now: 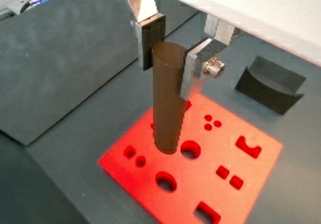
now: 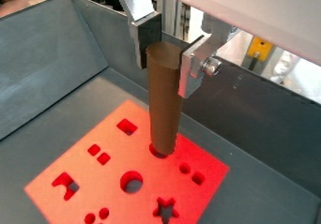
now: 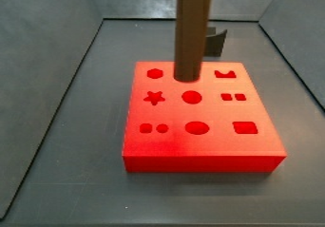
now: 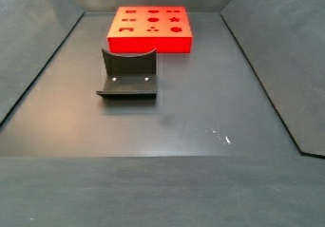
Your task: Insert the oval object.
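The oval object is a tall brown peg (image 1: 167,106) that stands upright over the red block (image 1: 189,186) with shaped holes. Its lower end sits at a hole in the block's row nearest the fixture, between the hexagonal hole and the notched one, as a side view shows (image 3: 192,31). My gripper (image 1: 172,76) is above the block, its silver fingers on either side of the peg's top end, shut on it. Both wrist views show this grip (image 2: 166,76). In a side view the red block (image 4: 152,43) shows with no gripper and only the peg's lower tip in sight.
The dark fixture (image 4: 128,74) stands on the grey floor beside the block; it also shows in a wrist view (image 1: 269,82) and behind the peg in a side view (image 3: 214,41). Sloped grey walls (image 3: 76,88) close in the work area.
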